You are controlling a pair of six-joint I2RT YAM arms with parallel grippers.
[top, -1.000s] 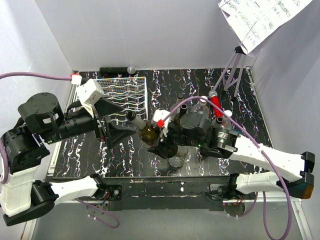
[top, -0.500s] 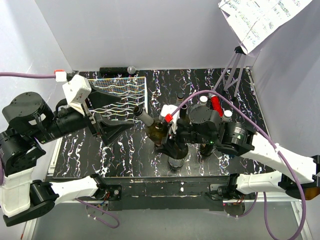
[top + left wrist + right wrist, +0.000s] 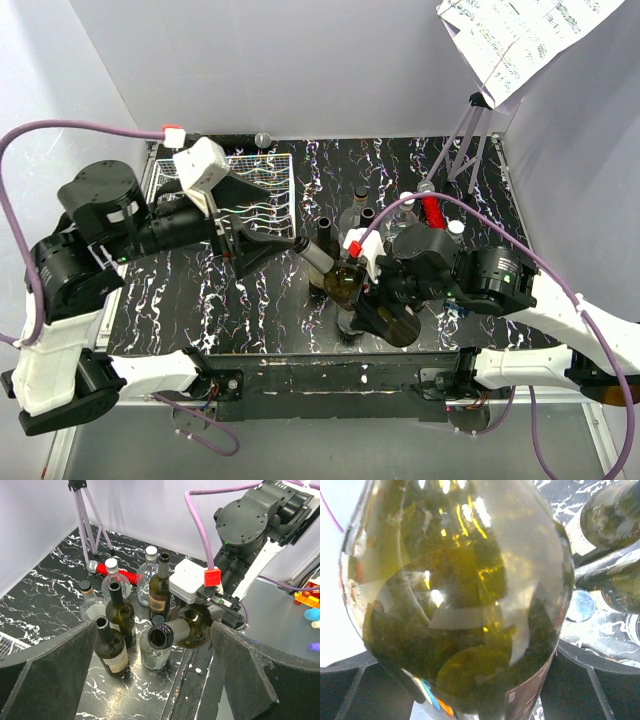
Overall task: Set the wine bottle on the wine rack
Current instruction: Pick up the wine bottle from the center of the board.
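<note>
While the top view shows the right gripper [image 3: 365, 297] grasping the tilted bottle [image 3: 345, 283] near the rack [image 3: 255, 180], only the left wrist view reveals its open mouth, left gripper [image 3: 272, 250] spread wide, empty

wine rack [image 3: 268, 182]: flat on the far-left part of the tabletop [image 3: 170, 305], its left side under the left arm.
wine bottle [image 3: 340, 278]: raised over the middle of the tabletop, tilted close to level, base to the right, neck to the left (the rack's side).
right gripper [image 3: 378, 305]: around the wine bottle's lower body, right of centre.
left gripper [image 3: 272, 247]: between rack and bottle, just beside the bottle's mouth; whether touching, cannot tell.
standing bottles [image 3: 352, 205]: upright in a cluster, behind and beneath the raised bottle.
tripod [image 3: 465, 150]: far-right corner, behind the cluster.
paper sheet [image 3: 520, 35]: atop the tripod.
</note>
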